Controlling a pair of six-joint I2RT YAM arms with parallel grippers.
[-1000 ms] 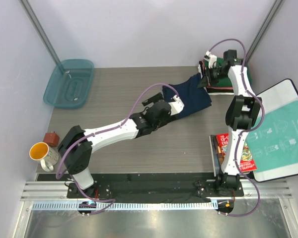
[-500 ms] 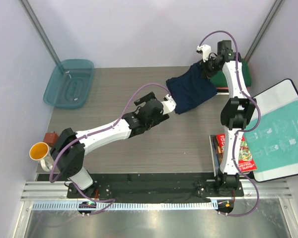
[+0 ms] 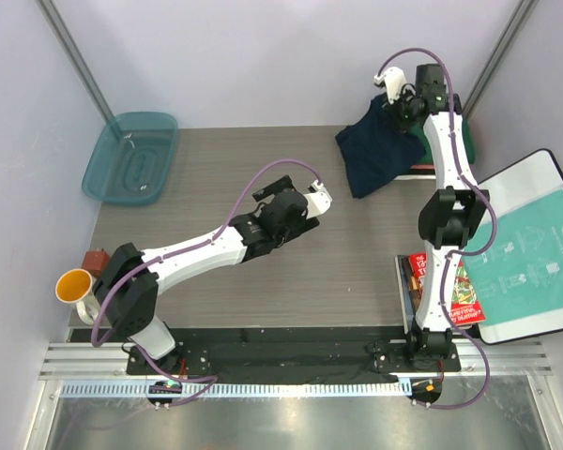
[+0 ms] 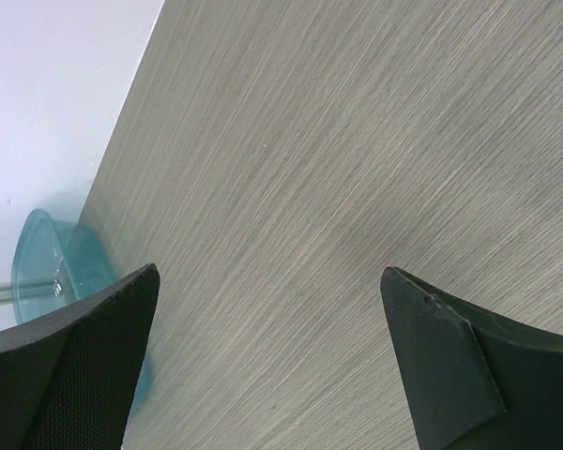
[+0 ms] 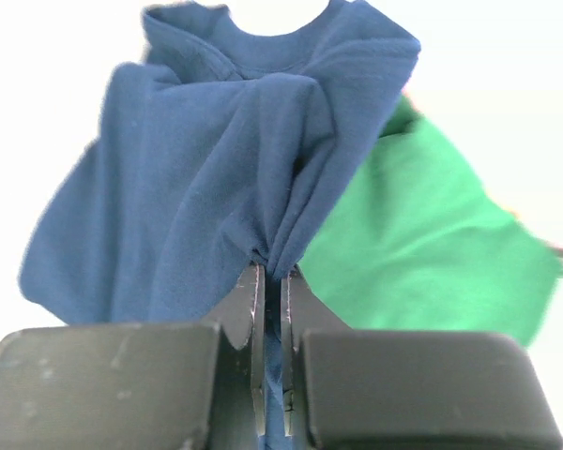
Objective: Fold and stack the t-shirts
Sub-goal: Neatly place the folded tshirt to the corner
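The dark navy t-shirt (image 3: 375,150) hangs bunched from my right gripper (image 3: 398,106) at the back right, its lower part trailing onto the table. The wrist view shows the right gripper (image 5: 272,270) shut on a pinch of the navy t-shirt (image 5: 206,197), with a folded green t-shirt (image 5: 422,253) lying behind and below it. A strip of the folded pile (image 3: 420,169) peeks out beside the navy cloth. My left gripper (image 3: 316,200) stands open over bare table in the middle, with nothing between its fingers (image 4: 450,366).
A teal plastic tub (image 3: 131,157) sits at the back left. A yellow-lined mug (image 3: 81,291) and a small brown block (image 3: 98,261) stand at the near left. On the right lie a teal-printed flat bag (image 3: 530,258) and a red book (image 3: 450,286).
My right gripper has lifted the navy t-shirt up and back toward the folded pile. My left gripper has let go of the shirt and drawn back to mid-table.
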